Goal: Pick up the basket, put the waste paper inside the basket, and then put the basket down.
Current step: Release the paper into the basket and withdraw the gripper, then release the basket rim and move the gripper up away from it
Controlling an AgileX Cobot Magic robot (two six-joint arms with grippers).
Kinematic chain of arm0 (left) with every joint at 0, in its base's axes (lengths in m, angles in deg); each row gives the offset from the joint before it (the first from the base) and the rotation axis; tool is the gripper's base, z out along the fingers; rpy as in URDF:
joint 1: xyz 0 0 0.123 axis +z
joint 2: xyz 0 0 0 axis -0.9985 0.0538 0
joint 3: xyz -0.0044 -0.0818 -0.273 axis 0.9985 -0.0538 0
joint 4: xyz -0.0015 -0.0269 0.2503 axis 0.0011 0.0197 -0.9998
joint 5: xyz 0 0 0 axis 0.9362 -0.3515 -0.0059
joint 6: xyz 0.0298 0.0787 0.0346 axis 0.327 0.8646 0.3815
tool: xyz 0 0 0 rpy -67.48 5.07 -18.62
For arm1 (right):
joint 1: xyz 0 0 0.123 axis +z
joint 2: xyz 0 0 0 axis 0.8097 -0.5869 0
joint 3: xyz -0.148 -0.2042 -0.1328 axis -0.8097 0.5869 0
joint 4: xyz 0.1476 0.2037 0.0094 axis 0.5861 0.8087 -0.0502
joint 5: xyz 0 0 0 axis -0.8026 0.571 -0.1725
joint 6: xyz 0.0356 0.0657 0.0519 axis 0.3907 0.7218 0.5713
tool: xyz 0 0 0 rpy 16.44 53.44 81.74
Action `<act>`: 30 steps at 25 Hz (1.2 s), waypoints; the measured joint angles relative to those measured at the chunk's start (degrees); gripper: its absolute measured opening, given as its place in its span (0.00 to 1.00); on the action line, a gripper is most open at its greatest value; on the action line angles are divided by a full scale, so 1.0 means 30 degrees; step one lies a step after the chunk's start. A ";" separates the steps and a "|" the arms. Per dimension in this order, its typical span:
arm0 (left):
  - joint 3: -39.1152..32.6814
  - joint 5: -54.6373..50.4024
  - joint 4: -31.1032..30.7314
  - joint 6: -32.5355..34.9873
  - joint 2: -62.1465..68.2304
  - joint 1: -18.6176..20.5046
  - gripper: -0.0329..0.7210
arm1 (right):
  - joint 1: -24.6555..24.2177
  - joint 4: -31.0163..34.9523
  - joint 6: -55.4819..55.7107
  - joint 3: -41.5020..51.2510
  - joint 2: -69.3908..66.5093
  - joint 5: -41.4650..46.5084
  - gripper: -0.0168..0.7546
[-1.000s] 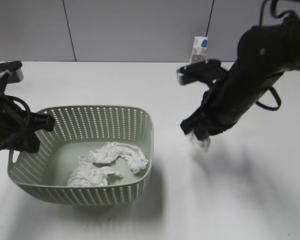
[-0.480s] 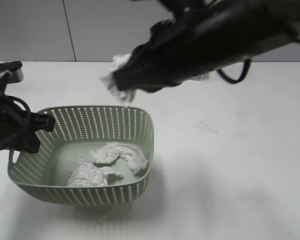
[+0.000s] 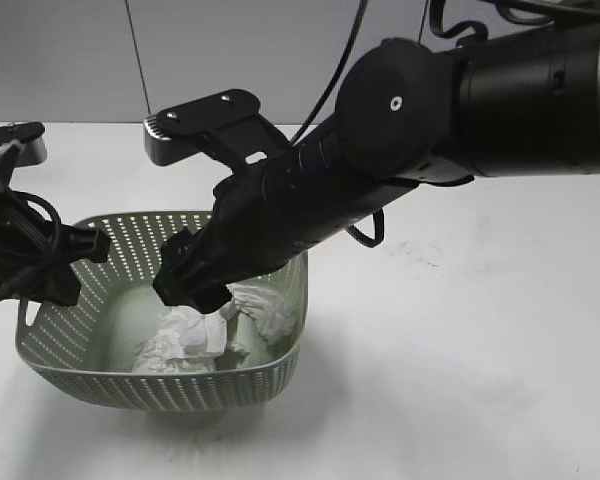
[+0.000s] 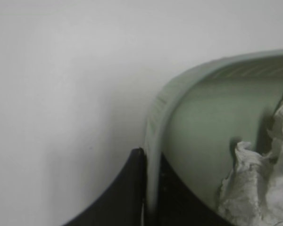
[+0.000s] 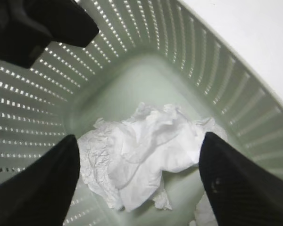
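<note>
Right gripper (image 5: 137, 165) is down inside the basket (image 3: 280, 375), fingers (image 5: 42, 188) spread wide either side of the waste paper (image 5: 146, 155), nothing clamped. From the right wrist view the wads sit loose on the basket floor between the two black fingers, clear of both. In the exterior view the gripper's tip hangs just above the paper pile (image 3: 185, 340), roughly mid-basket, with the right arm (image 3: 400, 130) slanting in over the far-right corner of the rim.

Left gripper (image 4: 148, 188) is closed on the basket's rim at its left end; the left wrist view shows one black finger outside the wall and one inside, with the thin green edge pinched between them. Exterior view has that left gripper (image 3: 65, 265) at the upper left rim, cables bunched behind it.

Basket looks held slightly off the table (image 3: 480, 380), a shadow showing under its near edge; can't tell whether any part of the bottom touches.

Clearance: slotted walls stand well apart from the right fingers on the near and right sides; the left gripper's inner finger (image 5: 47, 28) intrudes at the far-left corner in the right wrist view. White tabletop to the right of the basket is open out to the frame edge. Grey wall panels (image 3: 230, 50) run behind the table's back edge.
</note>
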 joint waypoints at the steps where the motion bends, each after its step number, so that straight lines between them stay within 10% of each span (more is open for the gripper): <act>1: 0.0000 0.0000 0.0000 0.0000 0.0000 0.0000 0.05 | -0.0090 -0.0268 0.0147 -0.0097 0.0060 0.0000 0.83; 5: 0.0000 0.0000 0.0000 0.0000 0.0000 0.0000 0.05 | -0.1326 -0.2933 0.3847 -0.1027 0.0437 0.1285 0.83; 20: 0.4438 -0.1135 -0.0128 0.0000 0.3344 0.0000 0.05 | -1.4710 -0.8475 0.5792 -0.4768 0.1697 1.3904 0.77; 30: 1.2208 -0.3101 -0.0255 0.0000 0.9641 0.0000 0.05 | -1.7044 -0.8561 0.5773 0.0097 0.8787 1.3314 0.77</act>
